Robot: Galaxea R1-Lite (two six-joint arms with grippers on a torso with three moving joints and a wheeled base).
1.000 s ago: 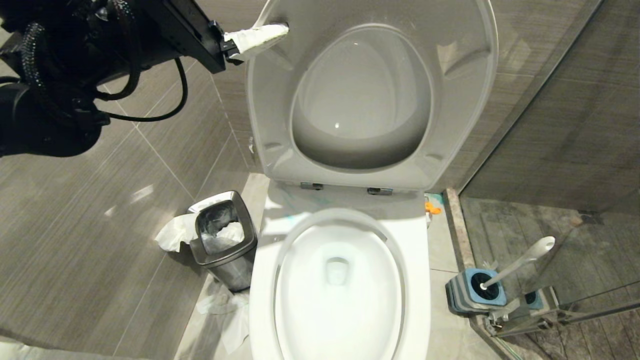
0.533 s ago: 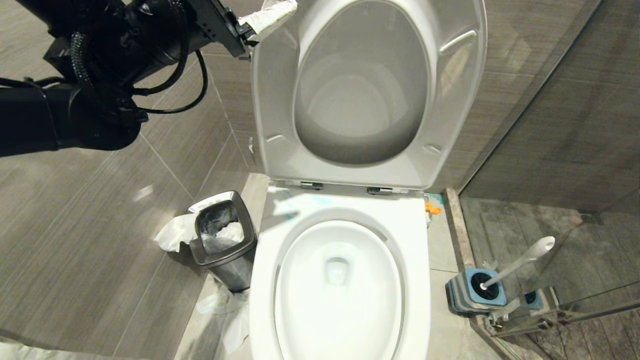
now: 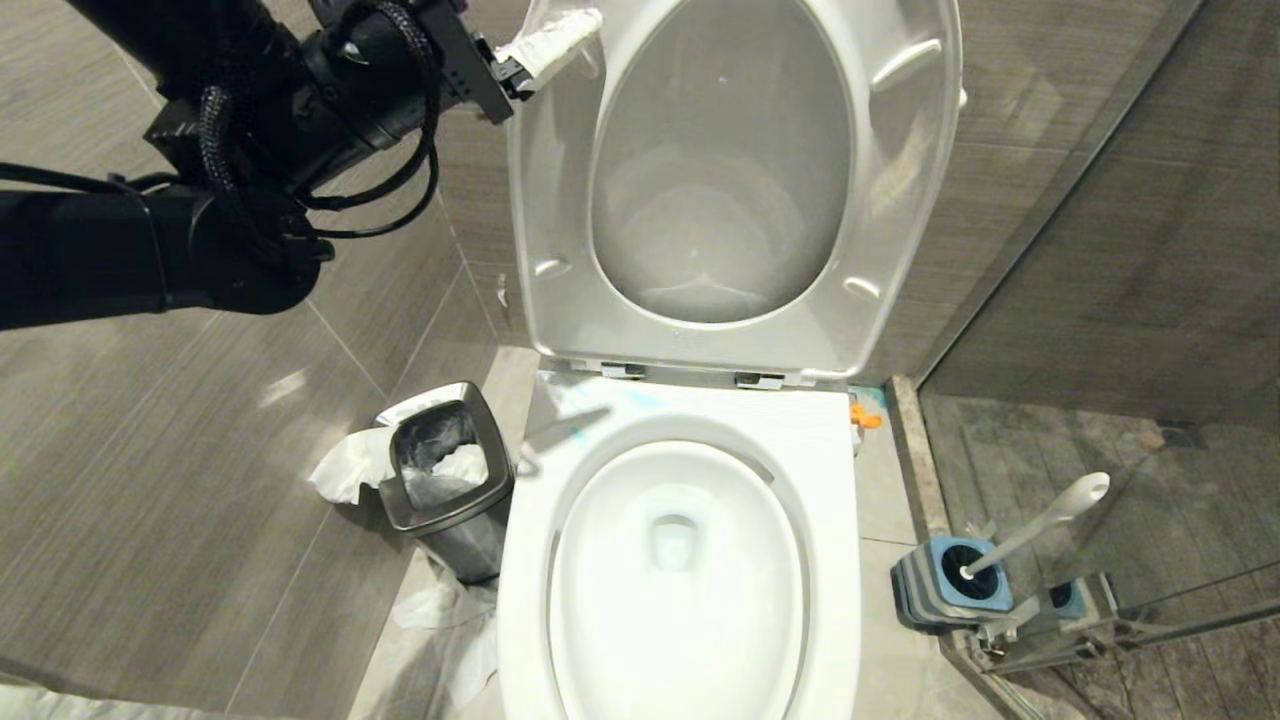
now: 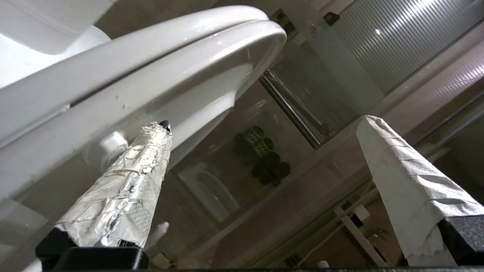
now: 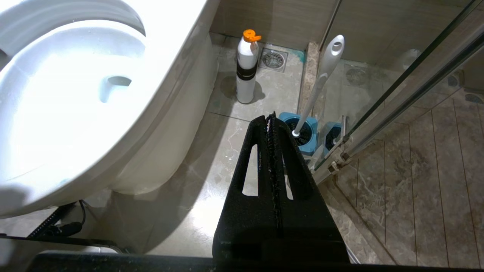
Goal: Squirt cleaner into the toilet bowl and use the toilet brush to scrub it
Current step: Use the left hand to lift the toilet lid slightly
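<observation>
The white toilet bowl [image 3: 525, 600] stands low in the middle of the head view, with faintly turquoise water [image 3: 675, 540]. Pale smears of cleaner [image 3: 640, 400] mark the rim behind it. The seat and lid [image 3: 560, 200] stand raised. My left gripper [image 4: 264, 121] is open at the seat's upper left edge. One wrapped finger [image 3: 555, 40] touches that edge, and nothing is between the jaws. The toilet brush [image 3: 1040, 525] leans in its blue holder [image 3: 950, 585] on the floor to the right. My right gripper [image 5: 270, 117] is shut and empty, low beside the bowl.
A white cleaner bottle with an orange cap [image 5: 246, 68] stands on the floor between toilet and wall. A steel waste bin [image 3: 445, 480] with tissue sits left of the bowl, and loose tissue [image 3: 450, 620] lies below it. A glass shower partition [image 3: 1100, 300] bounds the right side.
The seat has swung further up, from tilted forward to nearly upright against the lid. My left gripper has moved right with its edge. The right arm has not moved.
</observation>
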